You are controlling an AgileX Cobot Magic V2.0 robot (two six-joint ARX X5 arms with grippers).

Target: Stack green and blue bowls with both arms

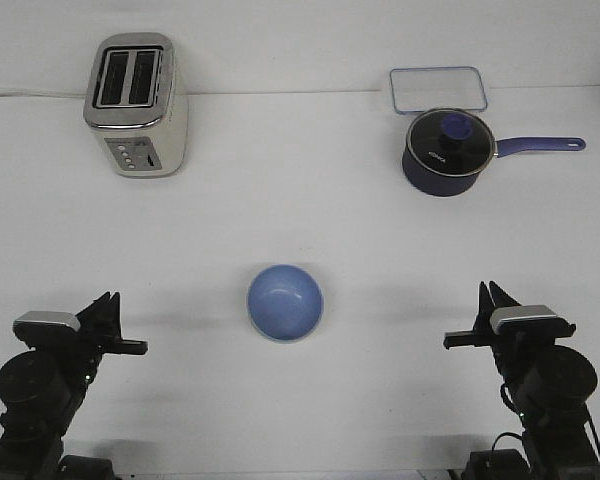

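While both arms sit low at the near edge of the white counter point(310, 210), the blue bowl point(285, 302) rests upright on the bare surface between them, roughly midway, its hollow facing up. It touches neither arm. The left claw point(108, 305) lies well to the bowl's left, its dark fingers pointing away from the robot toward the far side; the right claw point(490, 297) lies well to the bowl's right, pointing the same way. Each claw is level with the bowl or slightly nearer the robot. The fingers of each claw are just slightly apart, nearly closed; neither holds anything. Only the blue bowl shows; no separate green bowl can be made out. At the far left stands a silver toaster point(137, 105). At the far right sits a dark navy saucepan point(446, 152) with a purple handle, just in front of a clear rectangular lid point(437, 88)
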